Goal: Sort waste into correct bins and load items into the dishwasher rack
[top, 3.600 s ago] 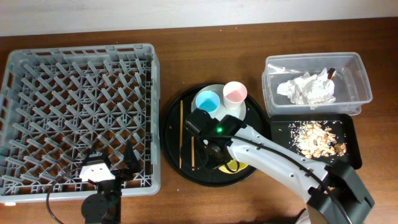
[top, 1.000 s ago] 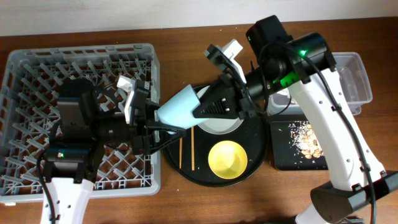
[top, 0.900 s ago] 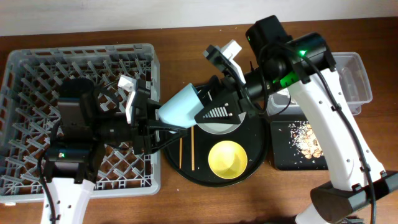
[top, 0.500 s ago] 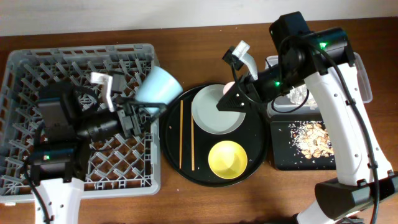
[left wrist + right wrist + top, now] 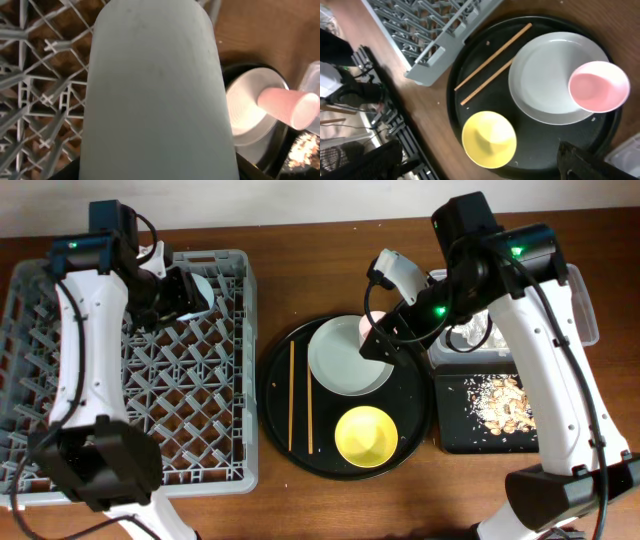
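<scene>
Overhead: your left gripper (image 5: 186,290) is clamped on the one light-blue cup (image 5: 200,288) and holds it over the rack (image 5: 130,410), near the rack's 1 o'clock corner. Your right gripper (image 5: 384,343) hangs with nothing in it above the round black tray (image 5: 415,415), just beside the one pink cup (image 5: 366,328). On that tray you can count one plate (image 5: 340,365), one yellow bowl (image 5: 366,436) at 5 o'clock and two chopsticks (image 5: 292,395) side by side at 9 o'clock. At the tray's 3 o'clock sit two bins. The clear tub (image 5: 580,300) holds one tissue wad (image 5: 475,335). The black rectangular tray (image 5: 455,435) holds scattered food scraps (image 5: 505,402).

Left wrist: the blue cup (image 5: 155,90) fills your view. Rack pegs show at 9 o'clock, and the plate (image 5: 245,117) and pink cup (image 5: 285,106) at 3 o'clock.

Right wrist: your fingers (image 5: 585,161) stand wide apart at the lower corners. The pink cup (image 5: 597,86) stands mouth up at the plate's 3 o'clock edge. The bowl (image 5: 488,138) is at 7 o'clock, both chopsticks (image 5: 492,56) at 10 o'clock, and the rack corner at 11 o'clock.
</scene>
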Action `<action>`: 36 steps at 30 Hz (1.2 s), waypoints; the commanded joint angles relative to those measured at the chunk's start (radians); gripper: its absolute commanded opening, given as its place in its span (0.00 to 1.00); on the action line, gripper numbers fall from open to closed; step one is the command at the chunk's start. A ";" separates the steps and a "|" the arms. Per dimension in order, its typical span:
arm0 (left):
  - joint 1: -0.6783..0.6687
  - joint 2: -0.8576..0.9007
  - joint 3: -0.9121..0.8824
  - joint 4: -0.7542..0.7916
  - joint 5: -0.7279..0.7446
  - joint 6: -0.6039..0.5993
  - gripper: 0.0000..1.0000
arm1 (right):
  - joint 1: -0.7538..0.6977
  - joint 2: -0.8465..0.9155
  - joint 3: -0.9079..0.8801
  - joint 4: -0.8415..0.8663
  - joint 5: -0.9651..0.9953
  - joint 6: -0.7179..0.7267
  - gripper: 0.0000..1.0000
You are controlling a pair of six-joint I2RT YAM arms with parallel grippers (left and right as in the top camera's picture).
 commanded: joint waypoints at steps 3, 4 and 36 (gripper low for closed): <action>0.003 0.073 0.017 0.015 -0.160 0.016 0.06 | -0.002 0.003 0.002 0.001 0.025 0.005 0.99; 0.003 0.073 0.016 0.009 -0.160 0.016 0.06 | -0.002 0.003 0.002 0.001 0.025 0.005 0.99; -0.131 -0.384 -0.034 -0.296 -0.042 0.156 0.99 | -0.002 0.005 0.002 0.141 0.122 0.296 0.99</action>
